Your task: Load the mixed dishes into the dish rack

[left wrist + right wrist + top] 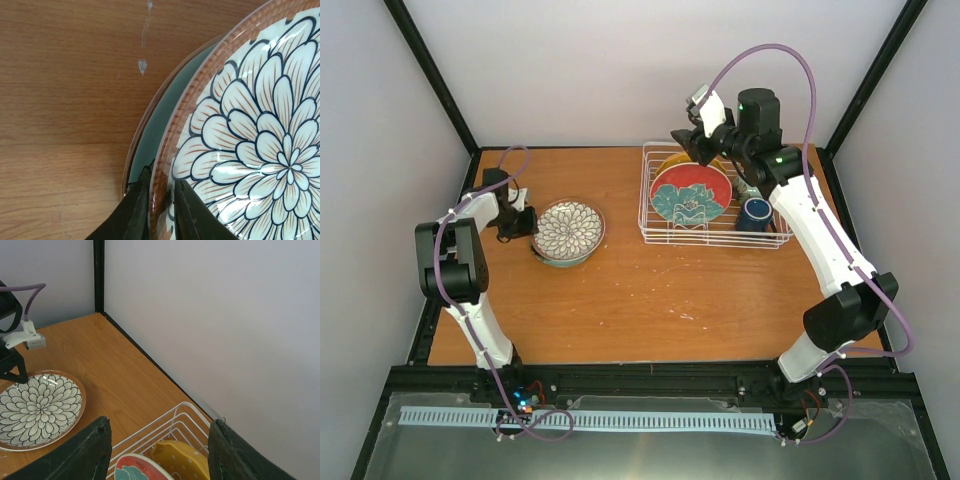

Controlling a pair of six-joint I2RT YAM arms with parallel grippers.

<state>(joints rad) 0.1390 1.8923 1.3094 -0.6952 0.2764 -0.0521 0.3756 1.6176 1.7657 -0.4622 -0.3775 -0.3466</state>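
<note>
Left gripper [162,177] was clamped on the 9 o'clock rim of the white floral plate [568,230], which sat on the pale teal bowl [150,137]. Right gripper [160,424] hung over the dish rack [646,215] at its 12 o'clock edge, fingers wide apart, empty. Rack, at 3 o'clock from that plate, held the red plate [690,192], orange-yellow plate [672,162] and dark blue mug [755,213].

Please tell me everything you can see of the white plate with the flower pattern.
The white floral plate is round and glossy, like glazed ceramic, with dark-outlined petals spreading from its centre and a reddish-brown rim. It lies face up on the pale teal bowl, on the left part of the wooden table. The left pincer grips its rim, one finger on each side.
</note>
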